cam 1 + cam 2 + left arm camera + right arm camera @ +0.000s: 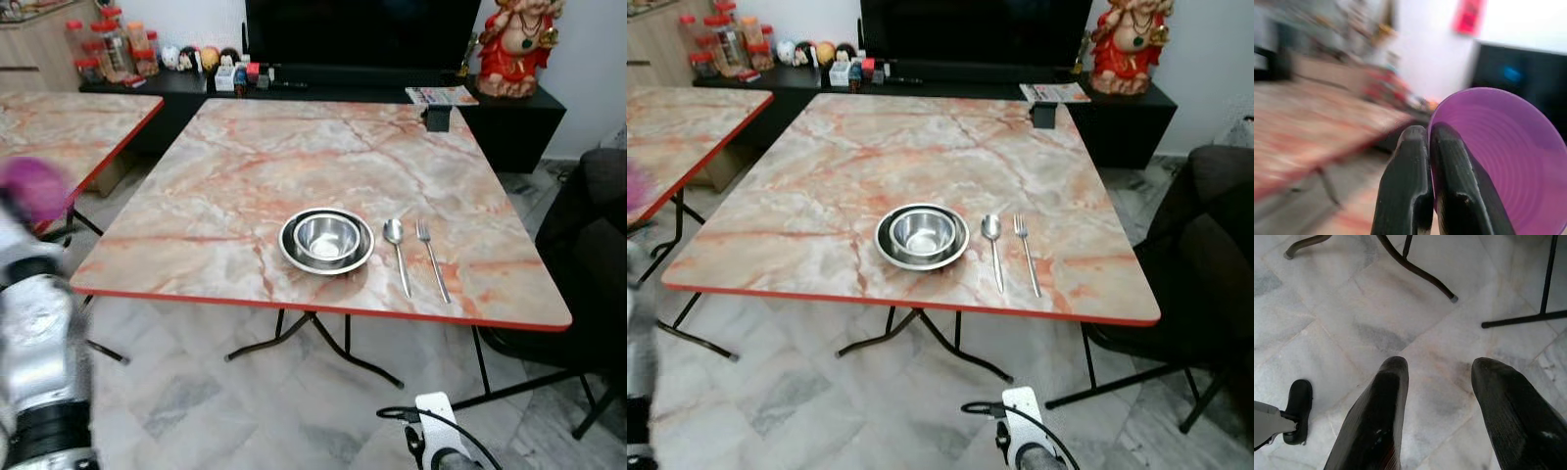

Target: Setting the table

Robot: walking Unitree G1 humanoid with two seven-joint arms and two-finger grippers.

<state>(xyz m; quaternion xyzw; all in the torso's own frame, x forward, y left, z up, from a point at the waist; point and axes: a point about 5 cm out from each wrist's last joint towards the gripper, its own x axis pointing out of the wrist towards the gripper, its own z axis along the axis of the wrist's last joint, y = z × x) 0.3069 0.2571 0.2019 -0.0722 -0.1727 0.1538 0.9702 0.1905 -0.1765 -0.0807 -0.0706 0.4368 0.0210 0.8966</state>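
Observation:
On the marble-patterned table point(245, 166) a steel bowl point(326, 236) sits inside a steel plate point(290, 253), with a spoon point(397, 250) and a fork point(431, 257) lying side by side to its right. My left gripper point(1429, 142) is shut on the rim of a purple cup point(1498, 156); the cup point(34, 188) shows blurred at the far left, raised beside the table's left edge. My right gripper point(1442, 401) hangs open over the floor with nothing between its fingers.
A second marble table point(59, 122) stands at the left. A dark chair point(588, 255) is by the table's right side. A black cabinet point(509, 113) behind holds jars, small items, a red statue point(517, 44) and a screen. A small black box point(438, 117) rests on the table's far edge.

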